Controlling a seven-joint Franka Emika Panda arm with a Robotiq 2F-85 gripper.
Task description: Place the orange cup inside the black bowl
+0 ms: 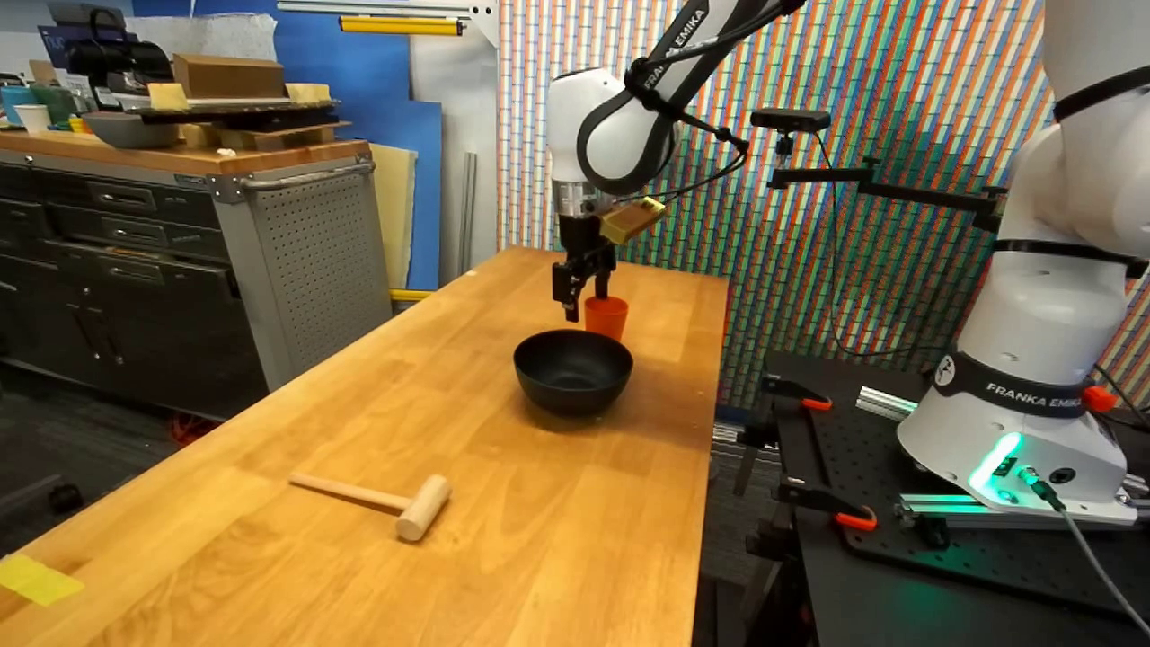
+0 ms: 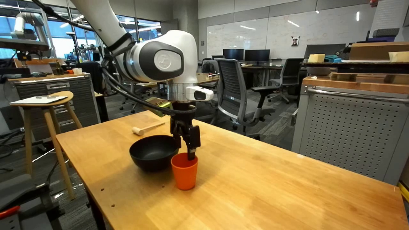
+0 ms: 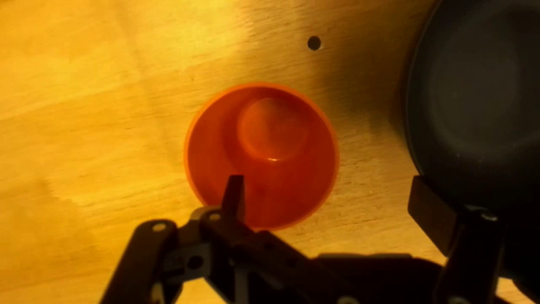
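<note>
I hold my hand (image 3: 331,194) with its fingers (image 3: 234,198) wide apart: in the wrist view one overlaps the mouth of the orange cup (image 2: 184,175), the other the rim of the black bowl (image 1: 573,373). Whether a fingertip dips into the cup I cannot tell. The cup stands upright on the worktop (image 1: 557,521), just beside the bowl but apart from it, both nearer the edge by my base (image 1: 1015,382) than the long edge opposite. The wooden mallet (image 1: 392,500) lies between the bowl and a short edge.
</note>
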